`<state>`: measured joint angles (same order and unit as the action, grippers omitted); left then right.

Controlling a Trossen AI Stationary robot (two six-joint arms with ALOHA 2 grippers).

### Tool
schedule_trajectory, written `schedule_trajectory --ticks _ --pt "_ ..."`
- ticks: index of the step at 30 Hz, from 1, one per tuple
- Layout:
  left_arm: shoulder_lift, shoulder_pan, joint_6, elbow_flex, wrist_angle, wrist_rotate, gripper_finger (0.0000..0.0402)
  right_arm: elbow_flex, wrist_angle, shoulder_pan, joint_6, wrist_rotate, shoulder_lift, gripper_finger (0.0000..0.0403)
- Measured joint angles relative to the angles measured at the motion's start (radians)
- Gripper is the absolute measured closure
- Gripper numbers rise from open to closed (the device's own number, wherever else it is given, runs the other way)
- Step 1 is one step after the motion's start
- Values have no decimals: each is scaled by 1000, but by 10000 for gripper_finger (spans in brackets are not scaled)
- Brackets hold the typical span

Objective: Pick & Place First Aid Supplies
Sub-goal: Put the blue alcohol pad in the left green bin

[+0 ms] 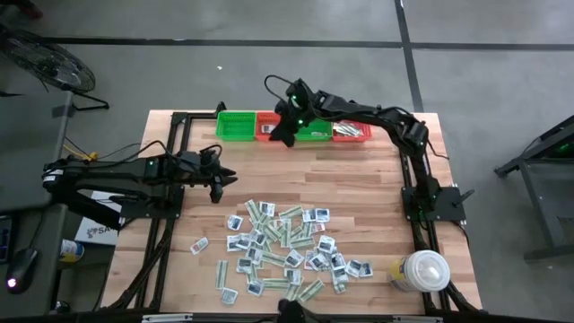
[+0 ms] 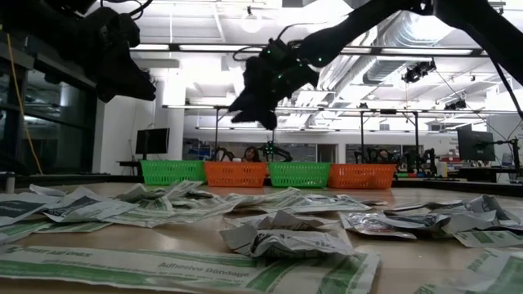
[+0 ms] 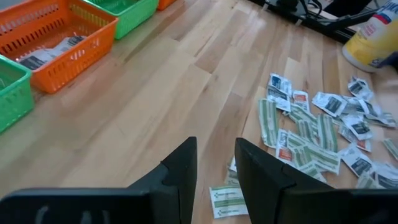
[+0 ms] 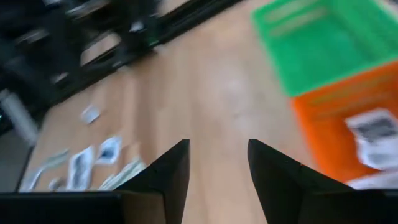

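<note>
Right now my right gripper [image 1: 285, 135] hangs over the row of 4 baskets at the table's far edge, above the seam between an orange basket [image 1: 267, 126] and the green one beside it. Its fingers stand apart with nothing between them.

My left gripper [image 1: 218, 186] waits above bare wood, near the far edge of the pile. Its 2 fingers are slightly apart and hold nothing.

The first aid supplies [image 1: 287, 247] lie heaped and overlapping at the near side. A few packets already sit in the orange baskets.

The risk I see is in that heap. Packets overlap, so a pinch could lift 2 at once or drag neighbours. A flat strip could also slip from the fingers. Dropping over a basket seam could land a packet in the wrong colour.
</note>
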<state>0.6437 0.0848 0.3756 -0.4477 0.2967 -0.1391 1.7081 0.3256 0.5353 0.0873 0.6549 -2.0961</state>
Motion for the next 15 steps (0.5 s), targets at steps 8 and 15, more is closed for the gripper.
schedule_trajectory --ticks 8,15 --pt "0 0 -1 0 -2 -32 294 2 246 -47 -145 6 23 258" --pt "0 0 -58 0 -3 -24 294 2 598 -117 -170 -224 56 259"
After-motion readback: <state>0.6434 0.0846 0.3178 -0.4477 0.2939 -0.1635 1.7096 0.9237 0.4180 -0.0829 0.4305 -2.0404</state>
